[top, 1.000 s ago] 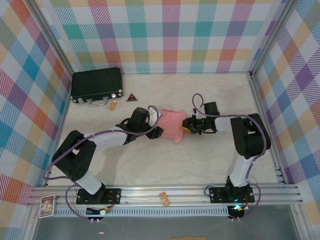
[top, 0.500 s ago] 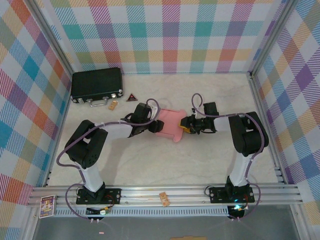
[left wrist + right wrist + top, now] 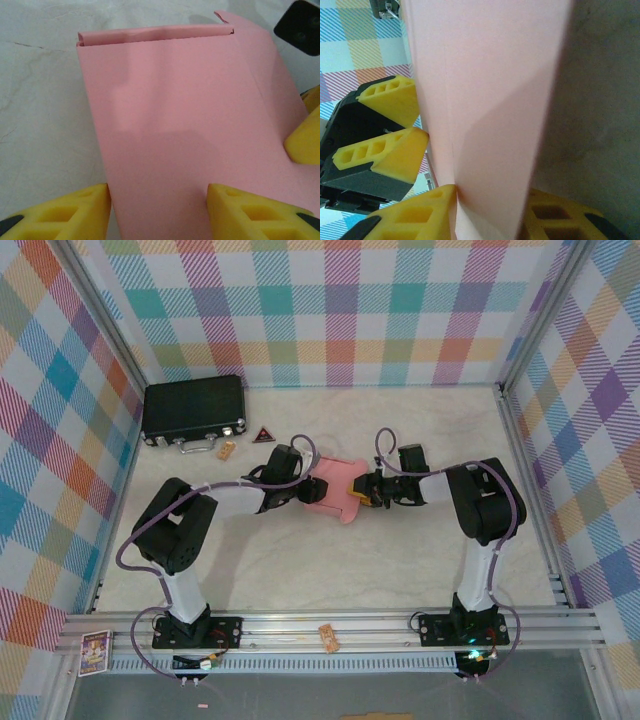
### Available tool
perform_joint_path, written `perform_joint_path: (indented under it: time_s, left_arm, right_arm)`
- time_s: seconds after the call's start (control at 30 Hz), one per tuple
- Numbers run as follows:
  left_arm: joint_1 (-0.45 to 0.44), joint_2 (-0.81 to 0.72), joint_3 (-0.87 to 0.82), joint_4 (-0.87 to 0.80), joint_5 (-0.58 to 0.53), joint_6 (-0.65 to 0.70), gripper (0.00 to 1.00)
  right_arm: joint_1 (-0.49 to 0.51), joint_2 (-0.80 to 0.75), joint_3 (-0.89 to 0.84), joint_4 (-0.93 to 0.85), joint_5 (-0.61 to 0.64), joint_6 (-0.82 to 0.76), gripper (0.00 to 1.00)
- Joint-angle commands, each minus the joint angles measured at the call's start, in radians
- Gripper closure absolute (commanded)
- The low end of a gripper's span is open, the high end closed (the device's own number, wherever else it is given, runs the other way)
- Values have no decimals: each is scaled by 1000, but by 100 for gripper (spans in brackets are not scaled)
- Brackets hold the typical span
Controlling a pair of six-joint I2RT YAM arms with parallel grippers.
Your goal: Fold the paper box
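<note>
At the middle of the worktop (image 3: 400, 570), the paper box (image 3: 335, 490) sits half-formed. My left tool (image 3: 157, 210), at its nine o'clock, straddles a panel half open, grip unclear. My right tool (image 3: 490, 220), at three o'clock, straddles a wall, part open. I judge the thin card light, springy and easily creased: hold near folds.

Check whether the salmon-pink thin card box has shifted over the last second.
Yes: the salmon-pink card box has slid slightly left in the overhead view, toward the black hard case.
</note>
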Motion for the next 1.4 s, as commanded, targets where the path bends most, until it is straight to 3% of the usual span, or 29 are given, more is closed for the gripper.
perform_joint_path:
  time_s: [0.0,0.23,0.8,1.37]
  left_arm:
    - [4,16,-28,57,70,-58,47]
    - [36,13,-90,198,129,-191,48]
    - [49,16,-223,540,145,-506,47]
    - [73,14,-310,583,62,-514,44]
  right_arm:
    - [18,0,24,71,-51,25,66]
    - [21,-62,19,106,-58,55,64]
    - [44,-158,184,-230,3,-73,65]
    - [114,-153,299,-379,34,-142,61]
